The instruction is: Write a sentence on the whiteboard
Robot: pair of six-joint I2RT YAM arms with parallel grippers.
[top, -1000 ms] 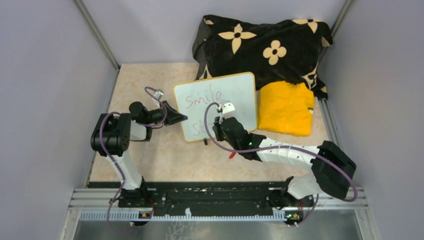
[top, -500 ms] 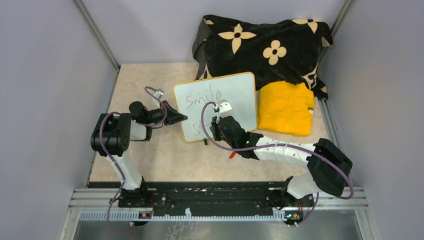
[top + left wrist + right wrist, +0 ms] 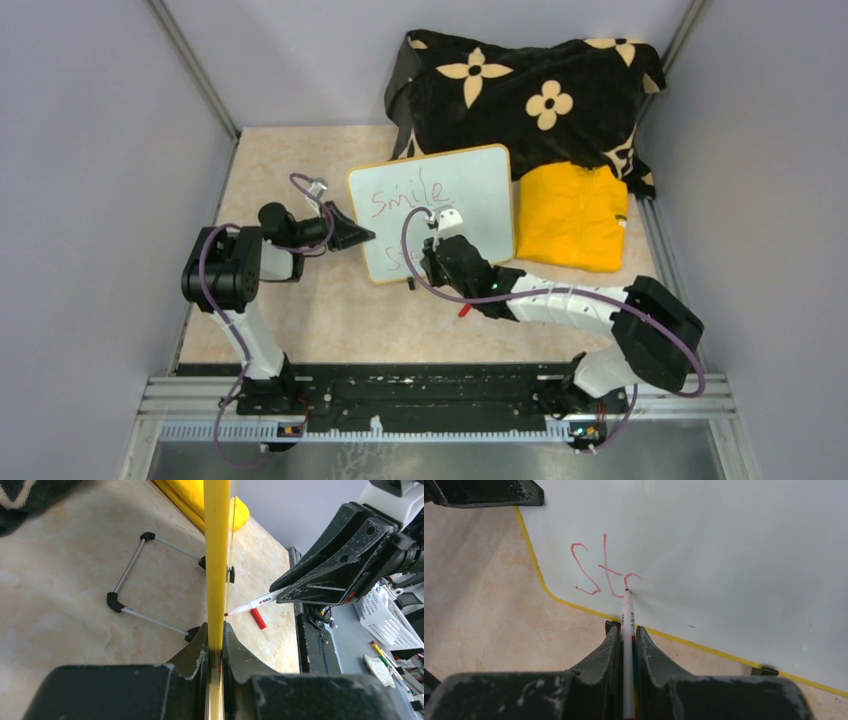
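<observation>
Both of your grippers are gripping something. Your left gripper (image 3: 215, 652) is pinching the yellow frame of the whiteboard (image 3: 455, 190) on the side nearest the left arm. The board is standing propped on a wire stand (image 3: 131, 566) behind it. Your right gripper (image 3: 626, 637) is clamping the marker (image 3: 627, 612), and its tip is touching the board's lower area. The sentence (image 3: 607, 570) is showing red "smile" near the board's top, with "st" and a started letter below. A red cap (image 3: 258, 618) is lying on the table just in front of the board.
</observation>
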